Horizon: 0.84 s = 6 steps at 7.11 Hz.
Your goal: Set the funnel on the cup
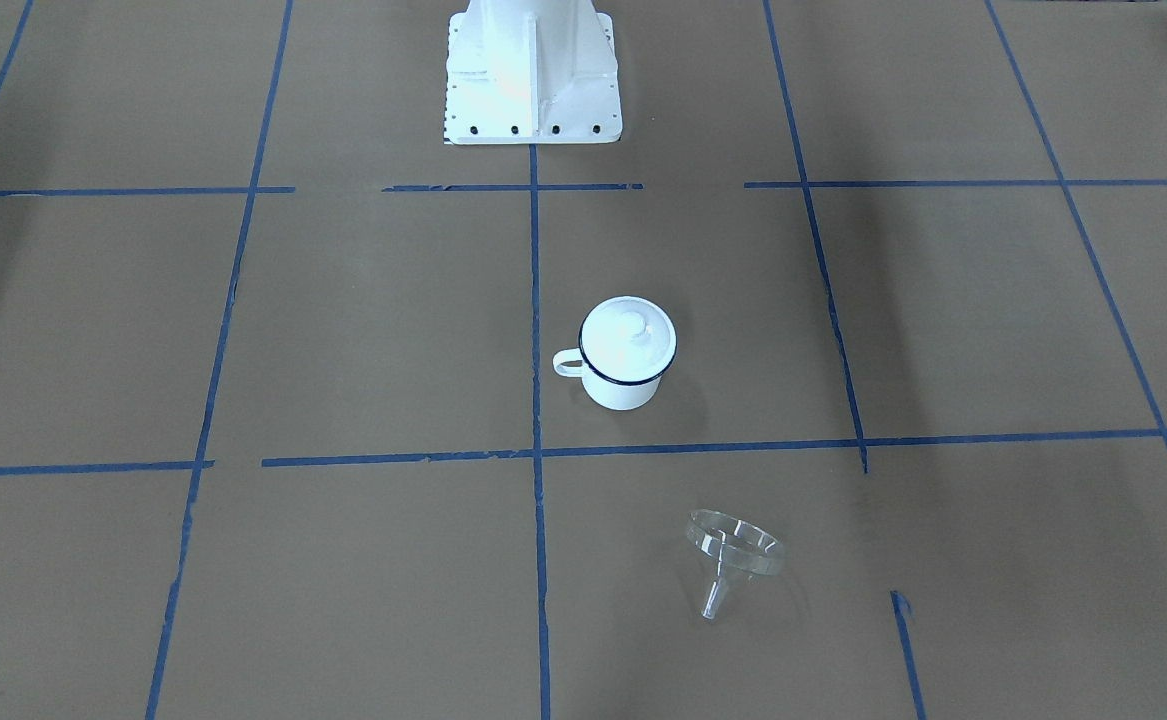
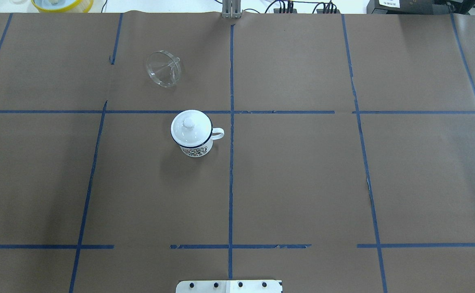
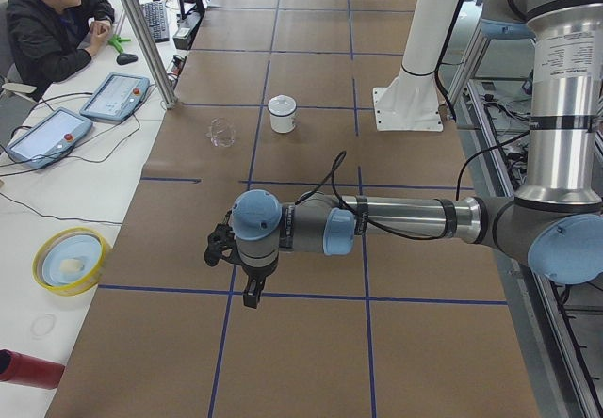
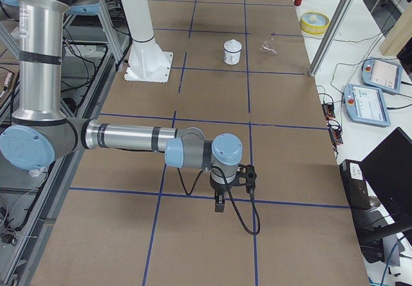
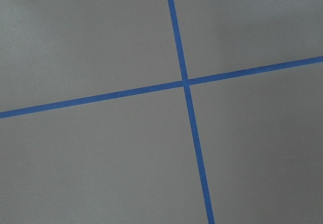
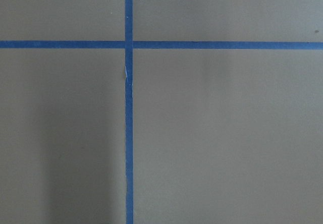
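While the funnel (image 1: 733, 548) lies near the cup (image 1: 626, 370), whether left hand (image 3: 251, 296) or right hand (image 4: 219, 203) is open cannot be told.

One cup (image 2: 197, 151); one lid (image 2: 191, 127), on the cup; one funnel (image 2: 163, 69), near the cup; two arms: left arm (image 3: 405, 218), right arm (image 4: 129, 136).

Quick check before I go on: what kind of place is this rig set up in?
Most likely a robotics lab work cell: a paper-covered table gridded with blue tape, teach pendants on a side bench, and an operator seated there.
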{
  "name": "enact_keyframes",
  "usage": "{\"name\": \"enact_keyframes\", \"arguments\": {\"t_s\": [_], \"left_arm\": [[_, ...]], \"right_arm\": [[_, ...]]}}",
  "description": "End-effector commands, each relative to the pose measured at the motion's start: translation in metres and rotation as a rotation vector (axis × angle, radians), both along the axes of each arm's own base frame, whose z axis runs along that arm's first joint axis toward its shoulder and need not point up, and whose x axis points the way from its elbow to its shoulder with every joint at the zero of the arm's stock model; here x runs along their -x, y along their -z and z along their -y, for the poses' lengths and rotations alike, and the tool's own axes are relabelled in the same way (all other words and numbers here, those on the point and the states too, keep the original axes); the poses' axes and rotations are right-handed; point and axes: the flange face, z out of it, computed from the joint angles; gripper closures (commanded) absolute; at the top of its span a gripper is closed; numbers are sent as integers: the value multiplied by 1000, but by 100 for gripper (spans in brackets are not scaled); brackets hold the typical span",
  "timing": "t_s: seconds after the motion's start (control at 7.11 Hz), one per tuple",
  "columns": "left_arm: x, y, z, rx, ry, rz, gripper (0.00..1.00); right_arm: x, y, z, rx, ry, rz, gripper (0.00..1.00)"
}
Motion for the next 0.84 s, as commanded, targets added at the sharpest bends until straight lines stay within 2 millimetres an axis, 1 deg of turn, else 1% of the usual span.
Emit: {"name": "enact_keyframes", "arguments": {"t_s": [0.0, 0.14, 0.28, 0.42, 0.56, 0.7], "left_arm": [[0, 7, -2, -23, -5, 1, 0], [0, 7, -2, -23, -5, 1, 0], [-3, 17, 6, -52, -7, 5, 0], [-4, 35, 18, -117, -12, 18, 0], [-1, 77, 61, -279, -8, 38, 0], [4, 95, 88, -392, 11, 87, 0]], "right_arm": [[0, 0, 0, 0, 0, 0, 0], [0, 0, 0, 0, 0, 0, 0], [0, 0, 0, 0, 0, 0, 0], [0, 0, 0, 0, 0, 0, 0], [0, 0, 0, 0, 0, 0, 0], [0, 0, 0, 0, 0, 0, 0]]}}
